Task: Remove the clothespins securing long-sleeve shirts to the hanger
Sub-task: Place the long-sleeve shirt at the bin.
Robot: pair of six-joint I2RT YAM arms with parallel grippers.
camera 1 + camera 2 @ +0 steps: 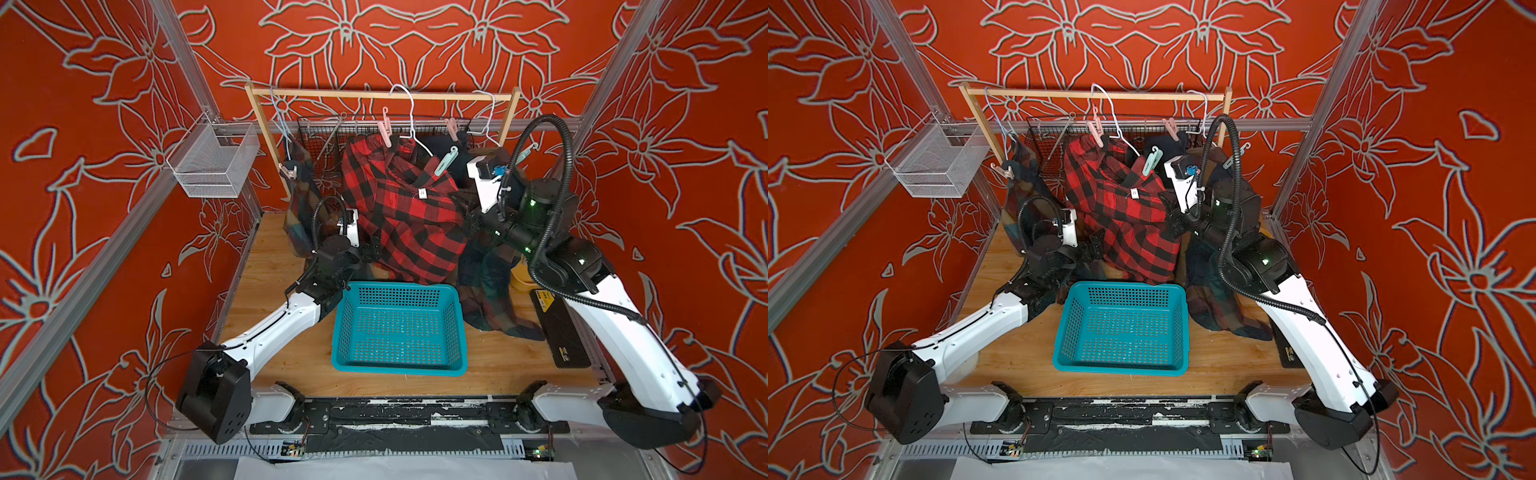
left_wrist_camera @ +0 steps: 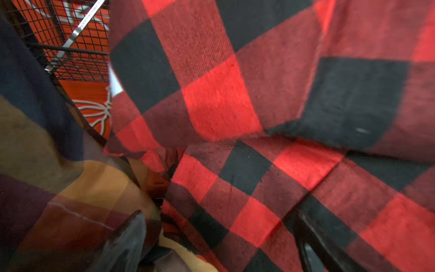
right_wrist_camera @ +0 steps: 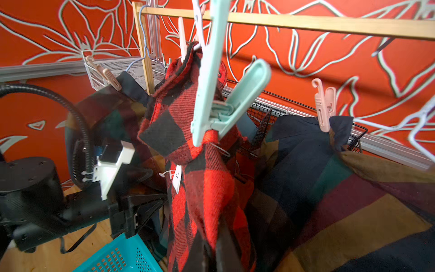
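A red-and-black check shirt [image 1: 405, 216] hangs from a white wire hanger [image 1: 411, 112] on the wooden rail. A pink clothespin [image 1: 384, 129] and a mint clothespin [image 3: 223, 94] pin it. Dark plaid shirts hang on either side: the left shirt [image 1: 299, 208] has a pink clothespin [image 1: 291, 170], and the right shirt [image 3: 306, 153] has a pink clothespin [image 3: 324, 106]. My left gripper [image 2: 219, 245] is open, low against the red shirt, with cloth lying between its fingers. My right gripper [image 3: 215, 254] is shut on a fold of the red shirt below the mint pin.
A teal plastic basket [image 1: 338, 332] sits on the wooden table in front of the shirts. A white mesh basket [image 1: 212, 166] hangs on the left frame. A black wire rack [image 1: 324, 137] stands behind the rail. A black pad [image 1: 559, 328] lies at the right.
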